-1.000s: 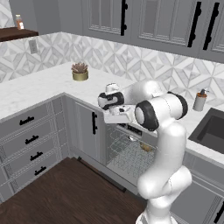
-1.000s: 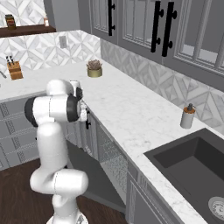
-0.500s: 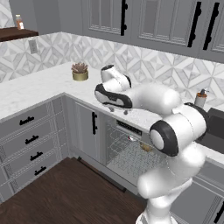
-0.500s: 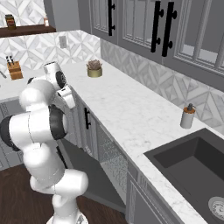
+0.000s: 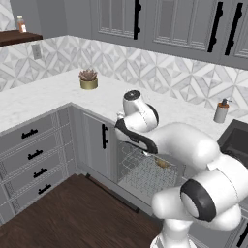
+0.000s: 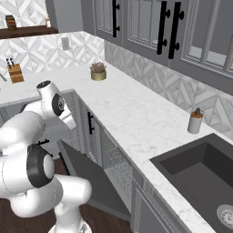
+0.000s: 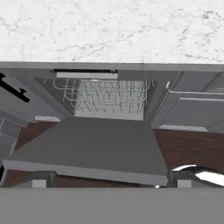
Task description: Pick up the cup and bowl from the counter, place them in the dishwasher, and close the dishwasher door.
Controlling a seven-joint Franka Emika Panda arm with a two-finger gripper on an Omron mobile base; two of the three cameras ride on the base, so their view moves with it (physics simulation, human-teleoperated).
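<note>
Door (image 7: 87, 153) is down, lying open w/ its far edge toward you in the hand view; rack (image 5: 145, 172) behind it, bowl (image 5: 162, 163) looks already inside, cup too. You're at the close step: get under the door's free edge, push up evenly. Fingers (image 7: 38, 184) sit wide, empty. Tabletop (image 6: 132, 118) overhangs. Soap bottle (image 6: 195, 121) and plant (image 6: 98, 72) well clear.

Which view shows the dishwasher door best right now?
The hand view: the dishwasher door lies folded down, its whole inner panel facing the camera below the wire rack. The right base view shows the door from the side, partly behind the arm. In the left base view it shows nearly edge-on, leaving the rack visible.
</note>
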